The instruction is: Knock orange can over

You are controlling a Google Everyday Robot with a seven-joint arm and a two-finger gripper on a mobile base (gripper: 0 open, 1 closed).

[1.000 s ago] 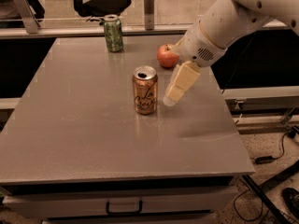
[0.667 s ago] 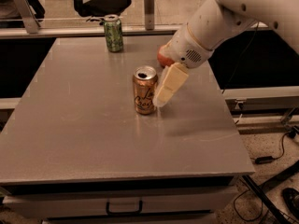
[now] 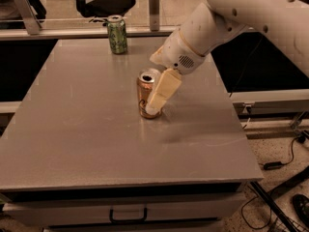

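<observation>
The orange can (image 3: 144, 92) stands upright near the middle of the grey table (image 3: 87, 129), its silver top showing. My gripper (image 3: 155, 108) hangs from the white arm that comes in from the upper right. Its cream fingers lie right against the can's right front side and cover part of it. The can's lower right side is hidden behind the fingers.
A green can (image 3: 117, 34) stands upright at the table's far edge. The red apple is hidden behind my arm. A metal rail and a chair sit beyond the table. Cables lie on the floor at the right. The table's front has a drawer handle (image 3: 128, 215).
My gripper has moved left, from beside the can to against its right front side. The arm now covers the apple. The can still stands upright.
</observation>
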